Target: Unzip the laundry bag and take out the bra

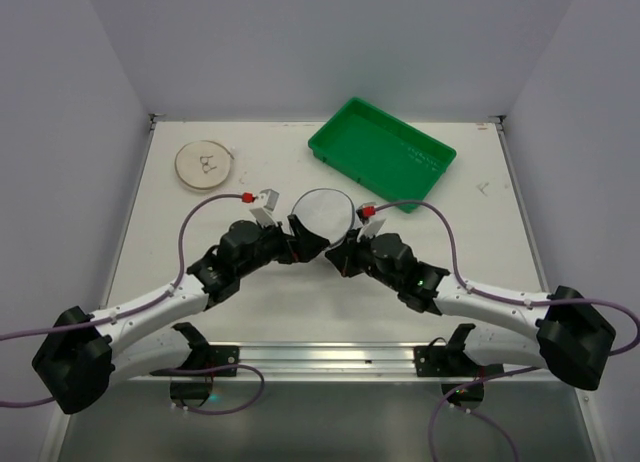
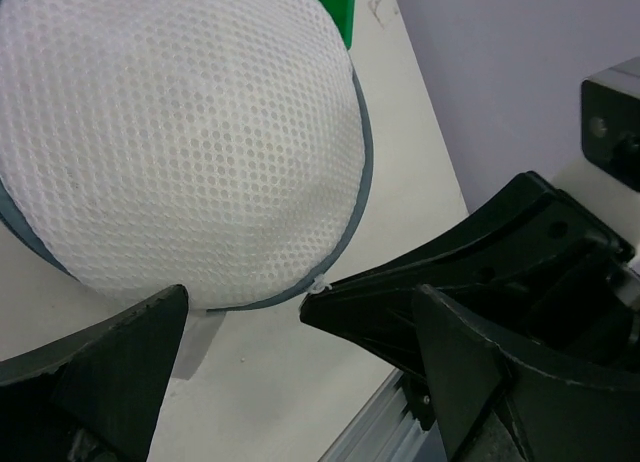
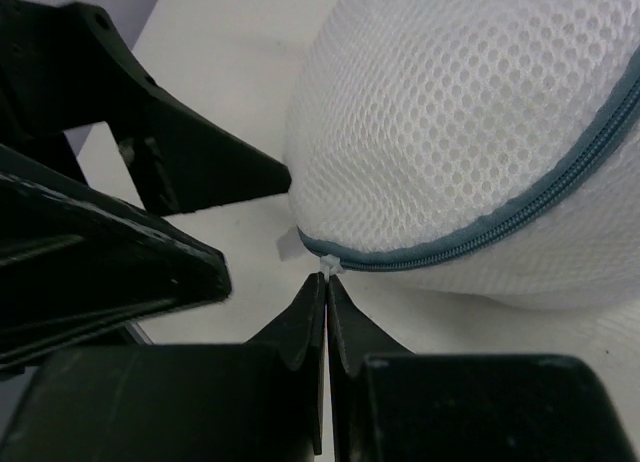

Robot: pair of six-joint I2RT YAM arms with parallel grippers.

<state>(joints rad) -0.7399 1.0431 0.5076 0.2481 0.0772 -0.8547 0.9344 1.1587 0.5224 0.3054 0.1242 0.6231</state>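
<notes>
The round whitish mesh laundry bag [image 1: 323,212] sits mid-table on the off-white tabletop [image 1: 140,242], with both arms converging on its near edge. That is where its grey-blue zipper [image 3: 480,222] ends, still fully closed.

The right gripper [image 3: 325,282] has its fingers pressed together, apparently nipping the small white pull tab [image 3: 328,266], presumably so the slider can be drawn along the rim. The left gripper [image 2: 298,317] is spread wide at that same edge and grasps nothing. I take it that it is there to brace the bag against the pull.

Both wrist views show the tab at the fingertips. The overhead view hides it under the wrists, though it best places the green rectangular plastic tray [image 1: 382,152] behind. The left wrist view shows the dome's curve. The bra cannot be made out in any view (the mesh is too dense) and is presumably inside.
</notes>
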